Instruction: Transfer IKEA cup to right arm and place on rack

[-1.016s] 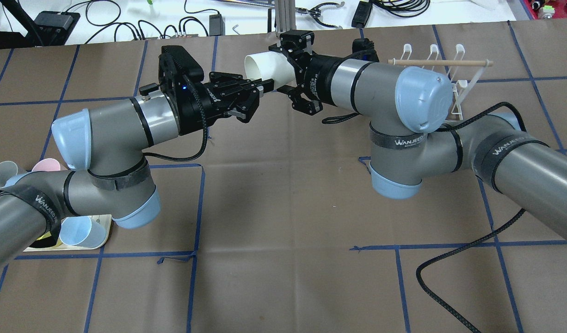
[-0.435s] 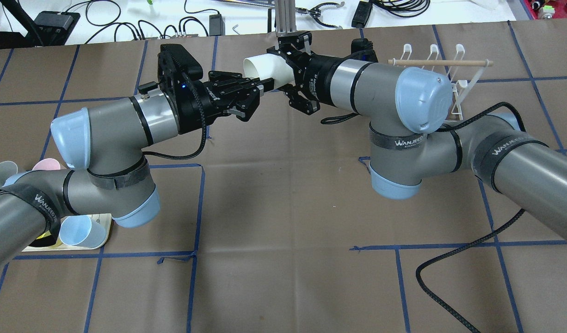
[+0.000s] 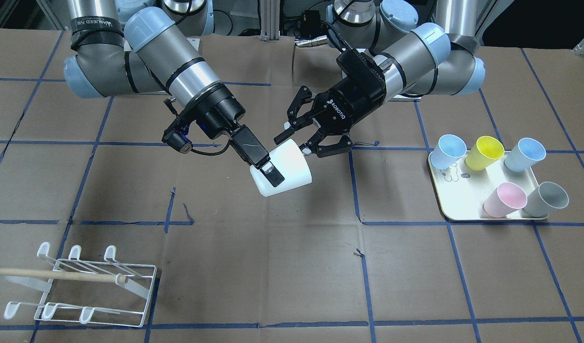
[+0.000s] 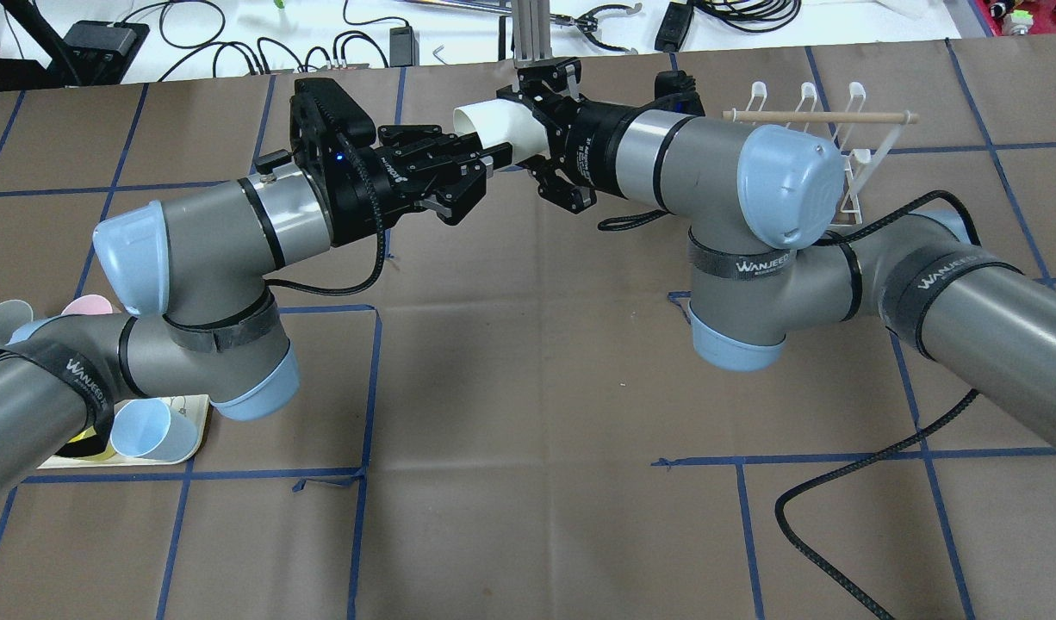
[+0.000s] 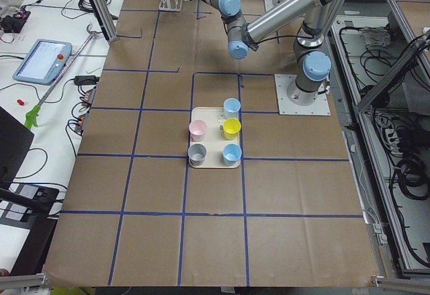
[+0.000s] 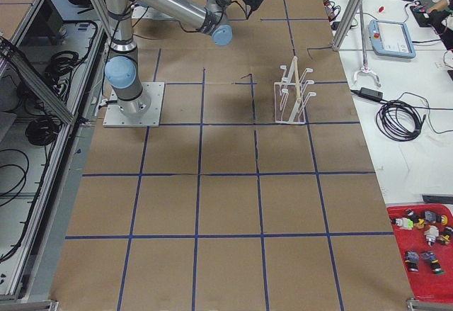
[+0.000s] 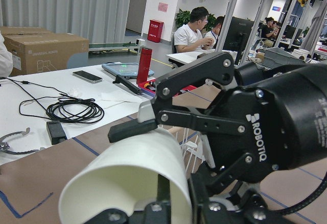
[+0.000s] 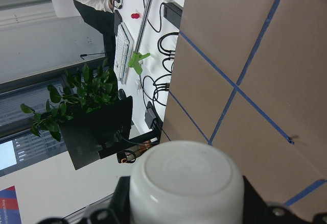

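Note:
The white IKEA cup (image 3: 292, 171) is held in the air on its side between the two arms; it also shows in the overhead view (image 4: 493, 125). My right gripper (image 3: 273, 172) (image 4: 528, 133) is shut on its base end, and the cup bottom (image 8: 186, 183) fills the right wrist view. My left gripper (image 3: 289, 145) (image 4: 483, 168) is at the cup's mouth with its fingers spread open. In the left wrist view, one left finger shows inside the cup (image 7: 127, 183). The white wire rack (image 3: 82, 286) (image 4: 838, 146) with a wooden dowel stands on the table on my right side.
A cream tray (image 3: 463, 216) on my left side holds several coloured cups (image 3: 504, 197); it also shows in the exterior left view (image 5: 215, 140). A black cable (image 4: 838, 491) loops on the table under the right arm. Brown paper with blue tape lines covers the table.
My left gripper has begun to open at the cup's mouth. My right gripper has closed on the cup.

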Controlling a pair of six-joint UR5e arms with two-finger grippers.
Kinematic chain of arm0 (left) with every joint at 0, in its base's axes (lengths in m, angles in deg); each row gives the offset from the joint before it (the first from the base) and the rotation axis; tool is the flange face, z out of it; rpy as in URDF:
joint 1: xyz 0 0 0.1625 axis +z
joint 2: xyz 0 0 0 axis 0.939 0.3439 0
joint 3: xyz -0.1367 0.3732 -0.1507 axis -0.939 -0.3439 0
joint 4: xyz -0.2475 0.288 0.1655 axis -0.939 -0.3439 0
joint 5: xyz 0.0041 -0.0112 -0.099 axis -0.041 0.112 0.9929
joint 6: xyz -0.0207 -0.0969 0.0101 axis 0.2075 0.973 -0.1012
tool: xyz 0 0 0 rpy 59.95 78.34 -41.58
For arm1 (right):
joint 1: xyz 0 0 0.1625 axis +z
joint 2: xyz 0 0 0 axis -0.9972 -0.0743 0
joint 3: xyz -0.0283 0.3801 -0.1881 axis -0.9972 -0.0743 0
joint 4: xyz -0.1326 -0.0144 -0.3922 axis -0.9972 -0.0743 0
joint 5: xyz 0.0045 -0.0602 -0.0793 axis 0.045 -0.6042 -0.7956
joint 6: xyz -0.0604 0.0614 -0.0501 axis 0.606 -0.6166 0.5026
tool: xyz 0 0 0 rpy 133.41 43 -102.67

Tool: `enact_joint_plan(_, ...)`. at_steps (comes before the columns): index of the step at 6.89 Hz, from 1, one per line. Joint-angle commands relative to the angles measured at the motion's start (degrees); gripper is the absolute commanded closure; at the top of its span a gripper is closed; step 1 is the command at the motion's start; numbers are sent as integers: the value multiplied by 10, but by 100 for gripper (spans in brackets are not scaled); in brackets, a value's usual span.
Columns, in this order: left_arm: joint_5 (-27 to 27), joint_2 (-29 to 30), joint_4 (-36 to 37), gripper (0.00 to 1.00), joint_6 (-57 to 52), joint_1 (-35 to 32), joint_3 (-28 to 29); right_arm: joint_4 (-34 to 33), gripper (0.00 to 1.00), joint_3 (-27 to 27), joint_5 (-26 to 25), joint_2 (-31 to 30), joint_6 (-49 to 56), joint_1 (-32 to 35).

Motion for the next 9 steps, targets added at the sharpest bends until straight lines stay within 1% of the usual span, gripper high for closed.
enact_joint_plan(1,-6,7,11,13,3,5,0,0,64,-1,0,0,3,0)
enact_joint_plan(2,-6,4,12,7,3,16,-3,0,69,-5,0,1,7,-3)
enact_joint_plan(3,3,-5,10,4,4,47,-5,2,84,-13,1,3,8,-9)
enact_joint_plan(4,15,-8,10,4,6,74,-6,3,88,-15,1,3,23,-20)
enact_joint_plan(5,34,-9,10,2,7,95,-5,3,88,-16,0,1,112,-50)
enact_joint_plan(6,31,-9,5,2,8,115,0,3,88,-17,0,1,221,-85)
enact_joint_plan(7,20,-5,-19,2,9,130,6,8,88,-24,-5,1,334,-106)
enact_joint_plan(8,-88,-8,-97,1,9,132,29,8,88,-36,-10,2,450,-119)
enact_joint_plan(9,-182,-20,-194,1,10,126,62,8,88,-39,-45,4,575,-130)
